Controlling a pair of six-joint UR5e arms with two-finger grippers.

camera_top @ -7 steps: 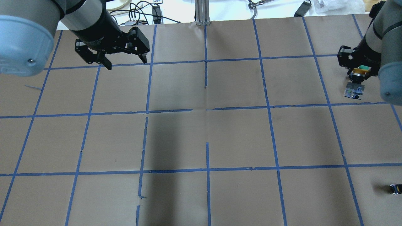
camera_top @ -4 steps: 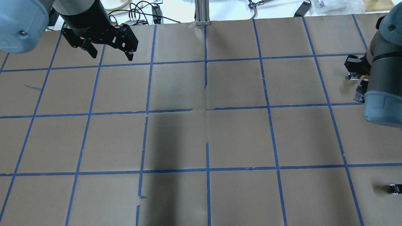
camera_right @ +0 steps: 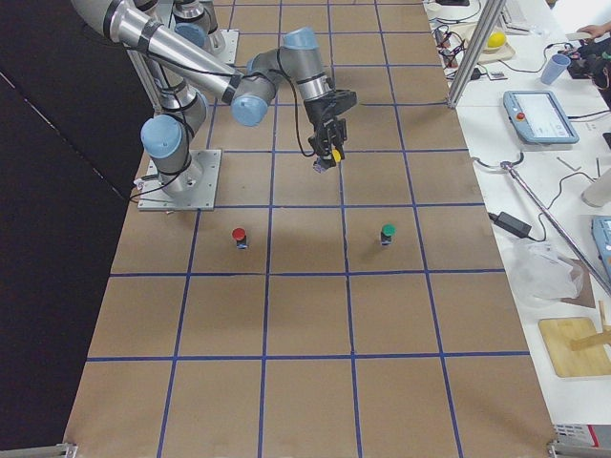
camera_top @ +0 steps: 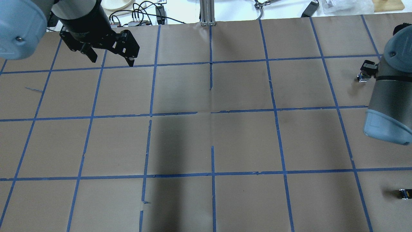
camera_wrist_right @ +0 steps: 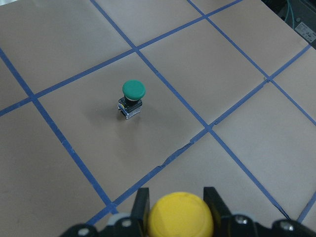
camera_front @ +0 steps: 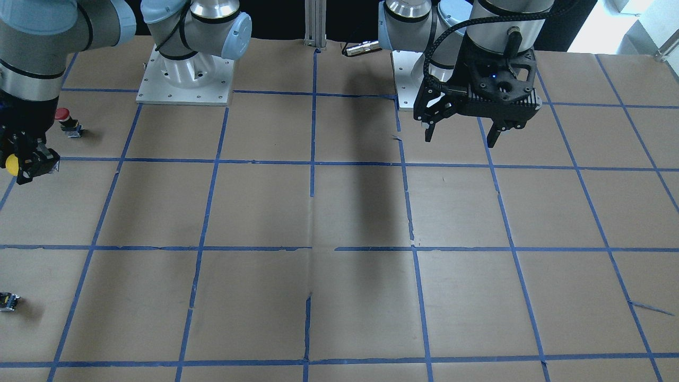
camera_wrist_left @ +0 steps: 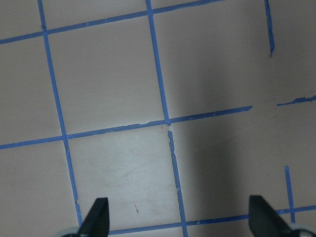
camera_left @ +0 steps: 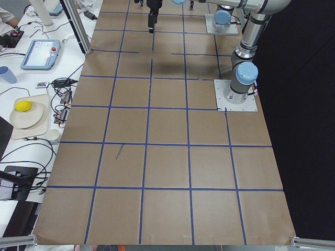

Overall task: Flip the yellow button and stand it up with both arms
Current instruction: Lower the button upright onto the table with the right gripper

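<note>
Now you see the right gripper (camera_wrist_right: pixel 177 193) has lowered near the right edge of the table (camera_top: pixel 241 141), fingers clenched on the yellow button (camera_wrist_right: pixel 180 217) clear of the standing green button (camera_wrist_right: pixel 132 95), while the left gripper (camera_top: pixel 112 61), spread wide and empty, has drifted toward the far left corner, so I judge the handover is not yet begun.

Every place here is given from the right arm's base plate (camera_right: pixel 202 191), which lies on the table (camera_right: pixel 305 401) at the robot's edge. The left arm's base plate (camera_front: pixel 406 98) lies to its left, along the same edge. The near button (camera_right: pixel 239 235) stands on the table to the plate's right and a little forward. The far button (camera_right: pixel 387 233) stands further forward, in line with it. The right gripper (camera_right: pixel 327 157) hangs above the table, forward of the plate, at a depth between these two buttons. The yellow button (camera_wrist_right: pixel 181 217) sits between its fingers. The left gripper (camera_front: pixel 459 141) hangs forward and far to the left.
</note>
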